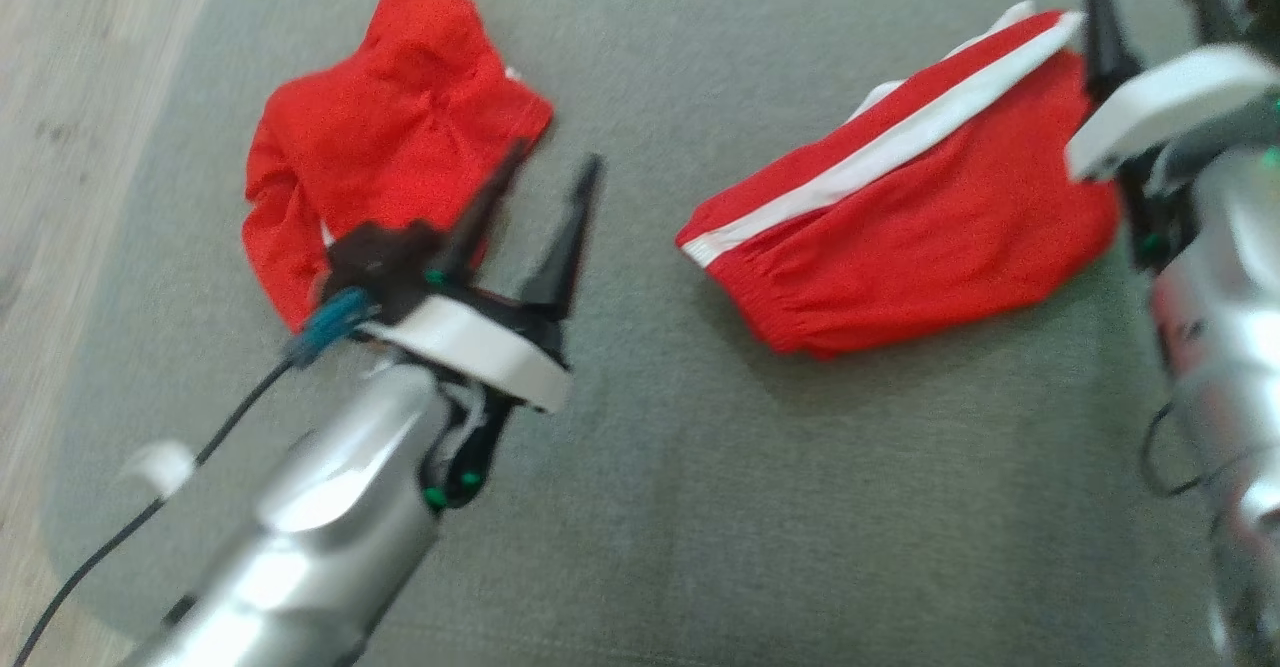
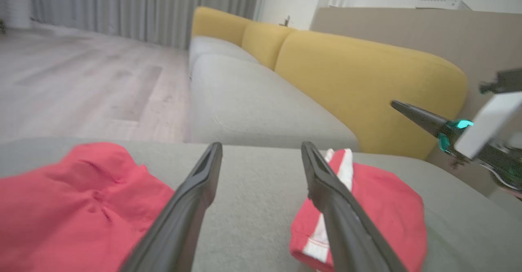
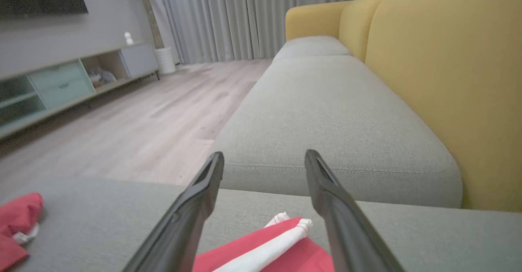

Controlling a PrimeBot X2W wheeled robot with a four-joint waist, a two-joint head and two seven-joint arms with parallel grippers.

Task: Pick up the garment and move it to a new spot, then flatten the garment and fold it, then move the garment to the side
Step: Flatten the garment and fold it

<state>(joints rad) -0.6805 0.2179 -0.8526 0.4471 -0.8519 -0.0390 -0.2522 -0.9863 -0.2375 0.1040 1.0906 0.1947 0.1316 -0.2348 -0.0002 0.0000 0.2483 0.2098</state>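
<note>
Pick-up step, I judge: the garment [image 1: 390,117] lies crumpled at upper left on the grey cushion [image 1: 700,467], ungrasped. My left gripper [image 1: 556,159] hovers at its lower-right edge, jaws wide; right gripper [image 3: 264,154] jaws wide too. Next I'd lower the left onto a fold and close.

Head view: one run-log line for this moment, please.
garment crumpled on grey cushion | left gripper open, empty, by red cloth | right gripper open, empty, by garment

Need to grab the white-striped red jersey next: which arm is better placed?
Right. The right gripper, open, sits at the edge of the garment, with cloth showing between its fingers. The left gripper, also open, is over by the other red cloth.
</note>
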